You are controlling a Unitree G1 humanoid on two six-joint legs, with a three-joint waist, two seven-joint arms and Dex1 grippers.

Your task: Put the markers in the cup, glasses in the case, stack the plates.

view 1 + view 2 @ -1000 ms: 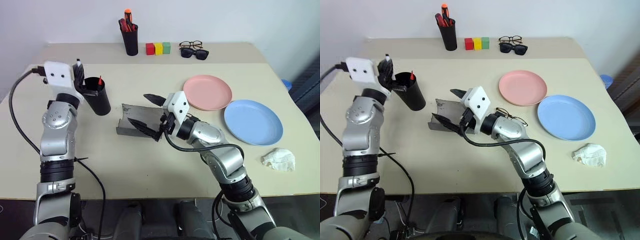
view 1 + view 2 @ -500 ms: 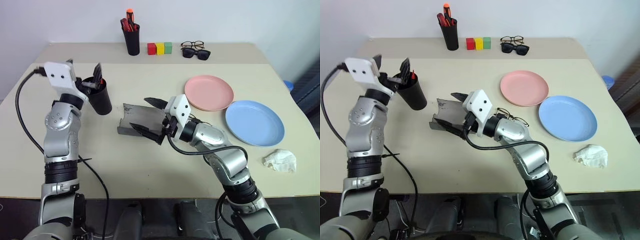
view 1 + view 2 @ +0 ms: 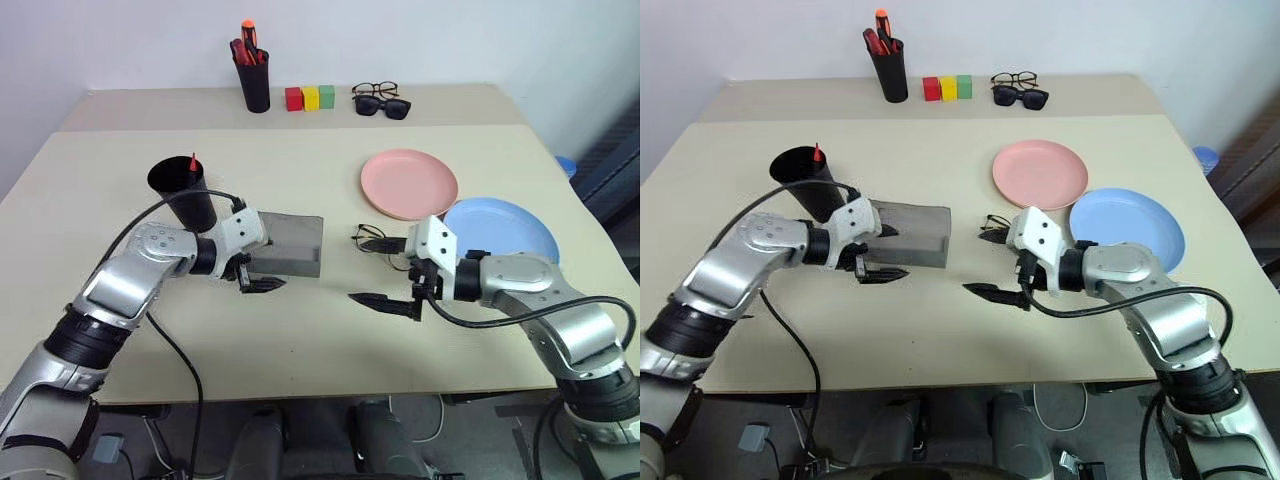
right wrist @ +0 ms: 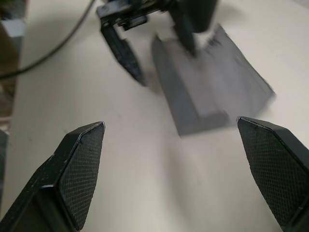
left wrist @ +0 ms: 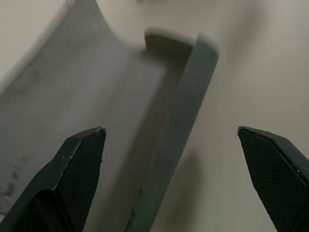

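Case [image 3: 285,246]: lying open on surface [image 3: 300,330], beside cup [image 3: 185,192] with red-tipped marker inside.
Left gripper [image 3: 256,266]: jaws wide, empty, at case edge; could shove case.
Right gripper [image 3: 385,272]: jaws wide, empty, over glasses [image 3: 372,238]; could bend thin frame.
Plates [image 3: 409,183]: unstacked.

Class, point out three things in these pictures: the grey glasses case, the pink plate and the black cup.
grey glasses case [image 3: 290,243], left eye view, flat top face.
pink plate [image 3: 409,183], left eye view, centre of its dish.
black cup [image 3: 818,190], right eye view, outer side wall.
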